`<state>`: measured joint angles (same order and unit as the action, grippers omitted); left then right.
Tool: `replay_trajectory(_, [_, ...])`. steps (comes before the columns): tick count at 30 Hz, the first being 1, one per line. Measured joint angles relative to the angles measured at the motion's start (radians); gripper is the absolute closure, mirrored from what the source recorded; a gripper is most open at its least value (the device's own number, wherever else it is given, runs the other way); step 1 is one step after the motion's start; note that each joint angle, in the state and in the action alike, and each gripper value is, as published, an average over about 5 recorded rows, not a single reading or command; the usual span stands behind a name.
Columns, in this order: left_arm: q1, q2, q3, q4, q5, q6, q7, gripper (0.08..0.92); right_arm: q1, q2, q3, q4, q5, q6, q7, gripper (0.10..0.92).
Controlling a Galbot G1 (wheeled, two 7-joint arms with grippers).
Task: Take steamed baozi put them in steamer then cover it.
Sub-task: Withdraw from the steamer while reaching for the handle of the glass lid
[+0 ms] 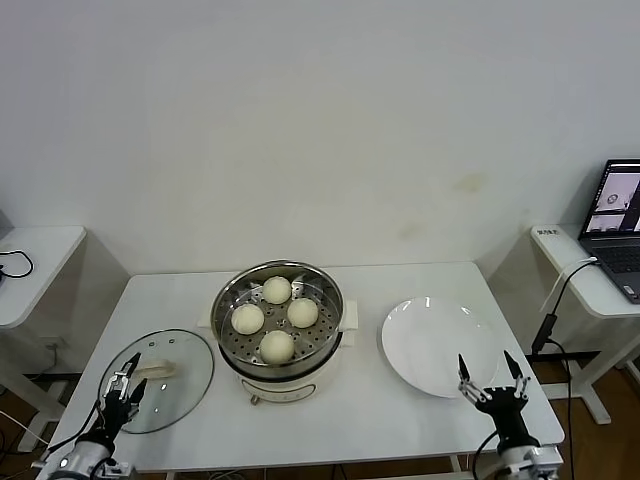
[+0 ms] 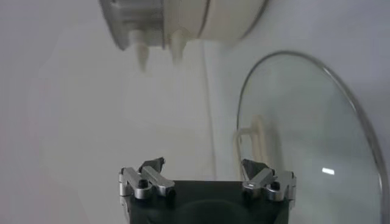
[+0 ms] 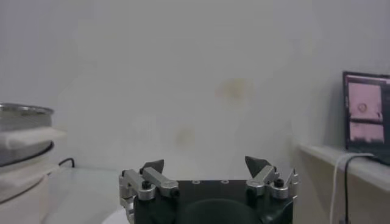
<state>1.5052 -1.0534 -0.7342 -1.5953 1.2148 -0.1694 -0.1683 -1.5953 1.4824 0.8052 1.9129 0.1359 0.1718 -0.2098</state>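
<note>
Several off-white steamed baozi [image 1: 276, 317] sit on the perforated tray inside the shiny steamer [image 1: 232, 345] at the table's middle. The glass cover [image 1: 185, 370] with its cream handle [image 1: 155, 369] lies flat on the table left of the steamer. My left gripper [image 1: 126, 381] hovers open over the cover's near edge, holding nothing; in its wrist view the cover [image 2: 304, 146] and the steamer's base [image 2: 183, 24] show beyond the open left gripper [image 2: 203, 165]. My right gripper [image 1: 491, 377] stands open and empty at the near right, by the plate; it also shows open in the right wrist view [image 3: 206, 163].
An empty white plate [image 1: 430, 345] lies right of the steamer. Side tables flank the work table, the right one holding a laptop [image 1: 615, 225] with a cable hanging down. The steamer's side [image 3: 18, 152] shows at the edge of the right wrist view.
</note>
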Motion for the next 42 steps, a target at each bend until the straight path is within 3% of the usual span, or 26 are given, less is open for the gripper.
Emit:
replay_trajectory(18, [-0.159, 0.006, 0.055, 0.14, 0.061, -0.001, 0.012, 0.177, -0.05, 0.022, 0.02, 0.022, -0.009, 0.011, -0.007, 0.203])
replay_trajectory(42, [-0.248, -0.006, 0.079, 0.219, 0.051, -0.005, 0.03, 0.188, -0.081, 0.038, -0.008, 0.034, -0.037, 0.024, -0.012, 0.203])
